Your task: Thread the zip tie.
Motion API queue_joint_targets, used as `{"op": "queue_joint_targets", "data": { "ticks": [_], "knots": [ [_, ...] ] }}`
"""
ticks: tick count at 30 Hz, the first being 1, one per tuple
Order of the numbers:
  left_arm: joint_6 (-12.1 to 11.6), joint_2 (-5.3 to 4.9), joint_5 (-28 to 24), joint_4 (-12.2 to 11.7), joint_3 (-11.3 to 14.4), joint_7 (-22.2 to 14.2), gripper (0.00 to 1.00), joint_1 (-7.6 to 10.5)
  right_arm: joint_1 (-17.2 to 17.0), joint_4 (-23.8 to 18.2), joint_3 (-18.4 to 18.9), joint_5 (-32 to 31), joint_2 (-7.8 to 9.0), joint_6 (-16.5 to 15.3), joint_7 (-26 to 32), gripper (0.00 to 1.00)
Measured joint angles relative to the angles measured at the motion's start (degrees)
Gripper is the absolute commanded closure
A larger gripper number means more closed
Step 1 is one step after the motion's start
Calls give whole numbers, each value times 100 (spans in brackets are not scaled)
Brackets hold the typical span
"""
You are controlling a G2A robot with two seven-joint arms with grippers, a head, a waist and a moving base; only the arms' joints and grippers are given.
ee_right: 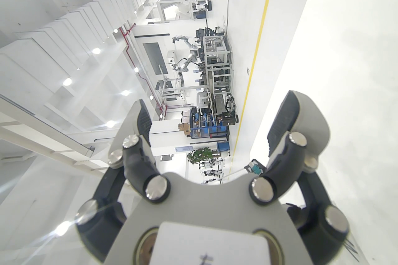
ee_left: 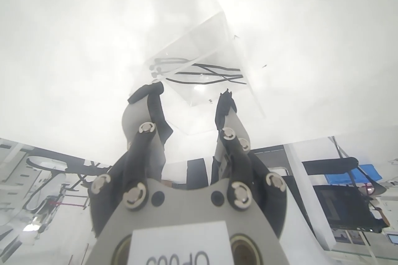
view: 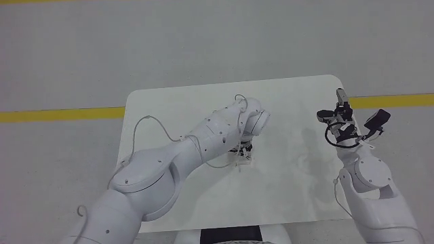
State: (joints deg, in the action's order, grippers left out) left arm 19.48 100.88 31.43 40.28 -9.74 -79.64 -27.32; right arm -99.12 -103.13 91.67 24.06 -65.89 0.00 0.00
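Zip ties [ee_left: 202, 73] (black) in box [ee_left: 199, 36], left hand [ee_left: 188, 93] holding it

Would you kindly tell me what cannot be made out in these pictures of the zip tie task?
Left wrist view: the zip ties overlap inside the clear box, so their number is unclear; glare washes out the box's walls.
Top view: the left arm's wrist covers most of the left gripper and the box.
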Motion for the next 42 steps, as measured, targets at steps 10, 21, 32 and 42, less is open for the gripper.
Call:
{"op": "queue_joint_targets", "data": {
  "ticks": [10,21,32,42],
  "knots": [
    [0,258,4,-232,-2,0,64,92,0,0,0,0,0,0,0,0],
    [0,507,110,-559,0,0,64,-56,0,0,0,0,0,0,0,0],
    [0,709,389,-969,-27,0,62,-61,0,0,0,0,0,0,0,0],
    [0,901,817,-1220,-214,0,63,-152,0,0,0,0,0,0,0,0]
  ]
}}
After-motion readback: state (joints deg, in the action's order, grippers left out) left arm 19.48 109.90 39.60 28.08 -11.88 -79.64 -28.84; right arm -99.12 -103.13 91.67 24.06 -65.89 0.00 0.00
